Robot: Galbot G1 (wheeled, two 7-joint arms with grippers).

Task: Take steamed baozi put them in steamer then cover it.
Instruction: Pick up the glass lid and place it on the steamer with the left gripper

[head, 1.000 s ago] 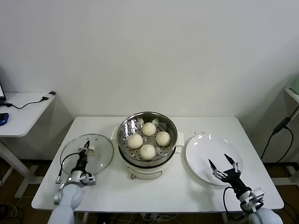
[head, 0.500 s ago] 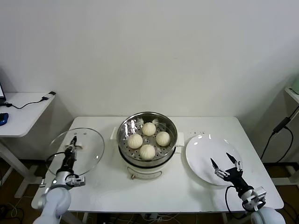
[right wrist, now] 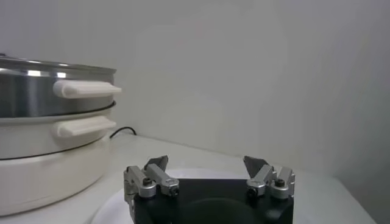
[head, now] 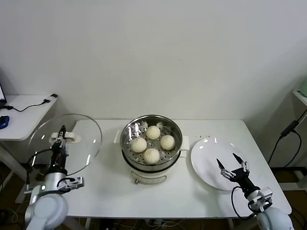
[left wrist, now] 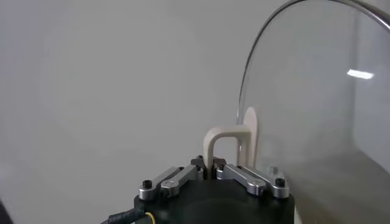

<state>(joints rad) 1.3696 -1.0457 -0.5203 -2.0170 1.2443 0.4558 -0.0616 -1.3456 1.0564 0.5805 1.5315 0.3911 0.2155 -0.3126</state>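
Steamer (head: 151,148) stands at the centre of the tabletop (head: 110,191), uncovered; its steel wall and cream base with side handles also show in the right wrist view (right wrist: 49,97). Four baozi (head: 153,132) lie on the perforated tray inside: one far, one left, one right, one near; they sit close together, and whether they touch cannot be told.

Left gripper (head: 61,136) is at the left edge of the tabletop, clamped tight on the cream handle (left wrist: 222,143) of the lid (head: 67,143); the lid is off the tabletop and tilted steeply, almost on edge, well left of the steamer and apart from it. The left wrist view confirms the grip: both jaws meet on the outer bar of the handle, and the glass disc (left wrist: 311,91) rises beyond it.

Right gripper (head: 232,165) hangs over the near part of the white plate (head: 206,153), to the right of the steamer; its jaws are spread wide and hold nothing. The right wrist view shows the same gripper (right wrist: 207,173) with both fingertips well apart well above the plate, not touching it.

A second, smaller table (head: 24,120) stands far left, apart from the work tabletop, with a cable (head: 29,106) lying on it.
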